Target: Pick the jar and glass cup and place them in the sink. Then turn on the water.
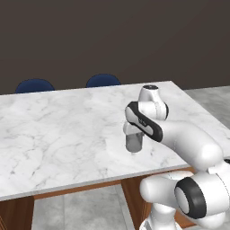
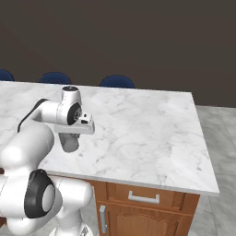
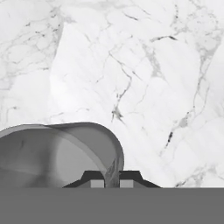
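Above the white, grey-veined marble counter (image 1: 54, 130), near its front edge, my gripper (image 3: 111, 177) pinches the thin rim of the glass cup (image 1: 134, 142), a smooth translucent grey cylinder hanging under my hand, its round mouth toward me.

Glass cup (image 3: 57, 153) translucent grey; counter (image 1: 54, 130) glossy white marble

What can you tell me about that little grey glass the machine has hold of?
The glass cup is a small, plain, see-through grey tumbler with no handle and nothing visible inside. It hangs upright under the gripper, whose two dark fingertips pinch its rim wall, one inside and one outside. It sits at or just above the white marble counter, near the front edge; whether its base touches is unclear.
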